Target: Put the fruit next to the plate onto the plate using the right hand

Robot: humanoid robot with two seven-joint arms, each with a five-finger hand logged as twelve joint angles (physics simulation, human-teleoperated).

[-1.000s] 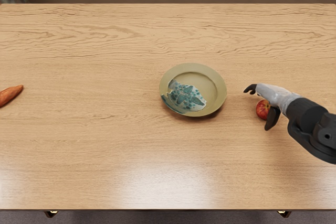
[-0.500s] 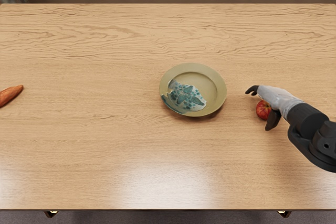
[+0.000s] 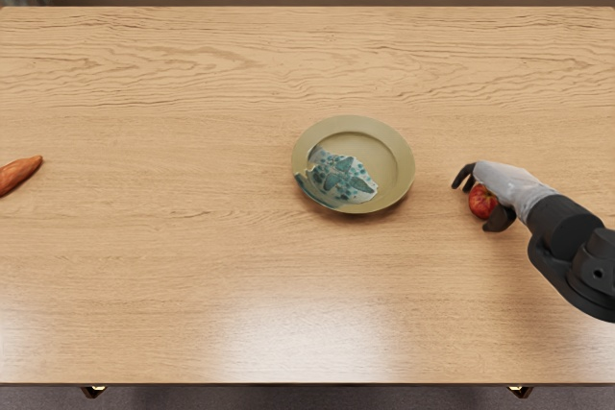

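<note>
Evidently you were at the grasp: right hand [image 3: 502, 185] curled around the apple [image 3: 479, 202], resting on the table [image 3: 192, 266] just right of the plate [image 3: 392, 141]; next you needed a lift leftward.

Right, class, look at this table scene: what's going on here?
A robot's right hand reaches in from the right, with its fingers curled around a red apple. The apple sits on the table just right of the plate, apart from it and not yet lifted. The plate has no fruit on it. An orange vegetable lies far off at the table's left edge. The left arm is out of view.
</note>
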